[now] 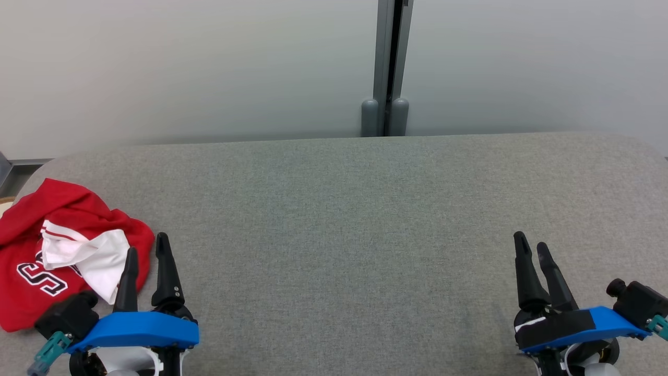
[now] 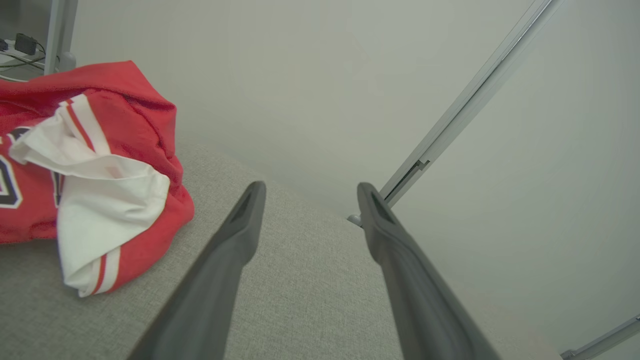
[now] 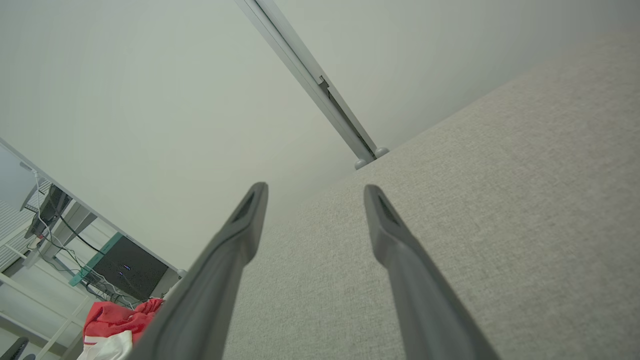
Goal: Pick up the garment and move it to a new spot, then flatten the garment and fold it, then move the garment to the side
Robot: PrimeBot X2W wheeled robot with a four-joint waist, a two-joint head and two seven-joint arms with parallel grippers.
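A crumpled red garment (image 1: pixel 62 230) with a white sleeve and dark lettering lies at the left end of the grey fabric table (image 1: pixel 344 219). The left wrist view has the garment (image 2: pixel 125 125) at its left, and the right wrist view catches the garment (image 3: pixel 117 320) far off at the lower left. My left gripper (image 1: pixel 147 244) stands open just right of the garment, its left finger over the white sleeve's edge, holding nothing. My right gripper (image 1: pixel 532 244) stands open at the table's right front, empty. The open left gripper (image 2: pixel 309 191) and right gripper (image 3: pixel 315 192) show bare table between their fingers.
A pale wall with a grey vertical post (image 1: pixel 389 68) stands right behind the table's far edge. Beyond the table's left end are a desk frame, cables and a dark box (image 3: pixel 127 270).
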